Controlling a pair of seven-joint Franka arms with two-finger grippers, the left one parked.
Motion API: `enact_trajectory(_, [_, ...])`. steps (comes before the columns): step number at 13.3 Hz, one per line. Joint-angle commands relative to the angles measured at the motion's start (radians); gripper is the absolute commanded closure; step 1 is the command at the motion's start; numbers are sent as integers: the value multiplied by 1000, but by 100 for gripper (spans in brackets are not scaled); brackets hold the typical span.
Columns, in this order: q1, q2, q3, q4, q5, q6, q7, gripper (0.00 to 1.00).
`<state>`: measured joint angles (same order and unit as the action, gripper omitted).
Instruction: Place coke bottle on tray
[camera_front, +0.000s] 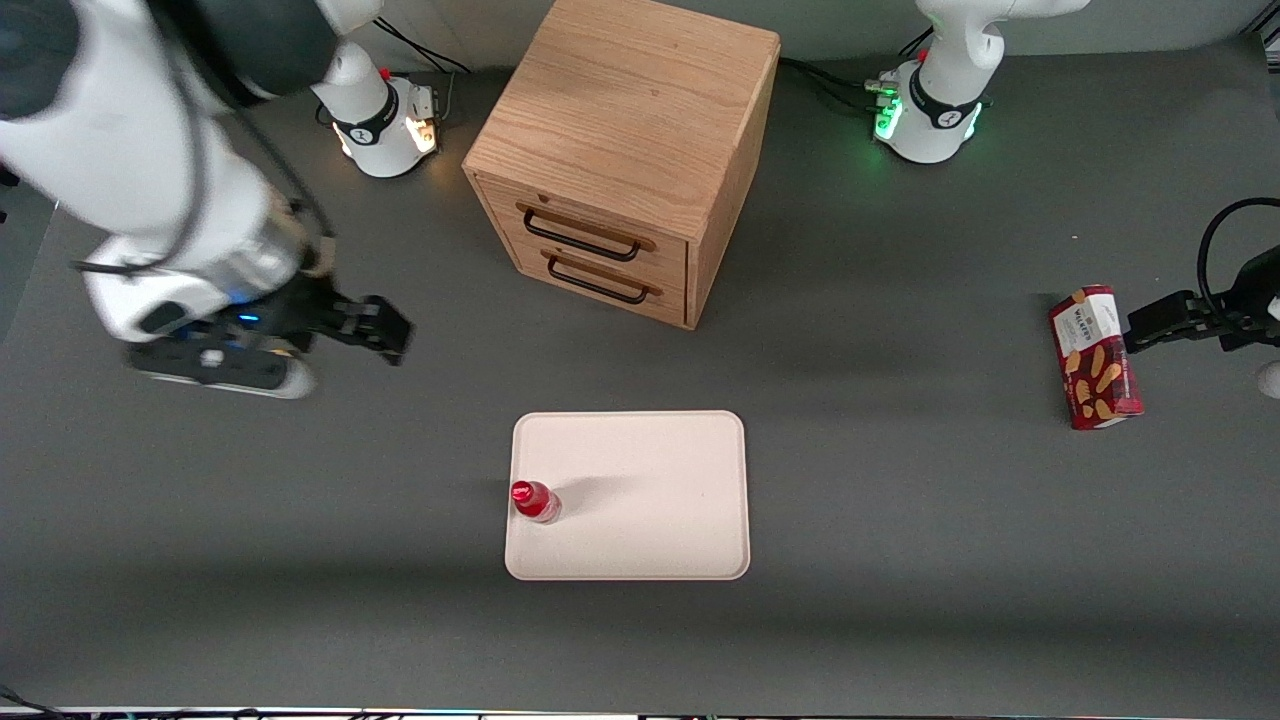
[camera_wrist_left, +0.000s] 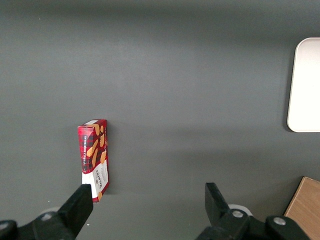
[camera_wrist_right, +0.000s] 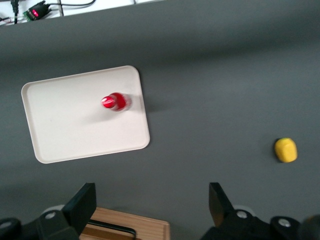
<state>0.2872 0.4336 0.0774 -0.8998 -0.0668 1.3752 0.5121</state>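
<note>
Dark grey matting (camera_front: 900, 560) covered the whole table, plain and flat under even light. Nearest the front camera lay the flat rectangular cream-white tray (camera_front: 650, 500) with its rounded corners and low raised rim. On it stood the small red coke bottle (camera_front: 534, 500), upright, cap up, inside the rim at the tray's edge toward my end of the table; the same showed from my wrist, the bottle (camera_wrist_right: 115, 102) resting on the tray (camera_wrist_right: 70, 130) close to one short side, nothing touching it.

Farther from the camera, and well apart from the tray, I hung over the bare matting at the working arm's end, my black two-finger gripper (camera_front: 385, 330) raised above the surface. My jaws were released, spread wide with only air between them, as the wrist view showed with my fingers (camera_wrist_right: 82, 202) set far apart. A small yellow block (camera_wrist_right: 286, 150) sat alone on the matting, well apart from the tray.

At about my depth, toward the parked arm's end of the table, a red snack box with biscuit pictures (camera_front: 1095, 358) lay on the matting. Farthest from the camera stood the wooden two-drawer cabinet (camera_front: 625, 150), its two dark handles facing the tray, both drawers closed.
</note>
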Motion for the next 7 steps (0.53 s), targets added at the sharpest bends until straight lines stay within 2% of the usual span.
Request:
enact_trajectory(1, [-141,-142,16,-198,53,22,-192,0])
enact_trajectory(3, [-203,-194,7,-260,56,41,-320,0])
enact_trajectory(7, [-273,-274,-18,-365,56,68,-464,0])
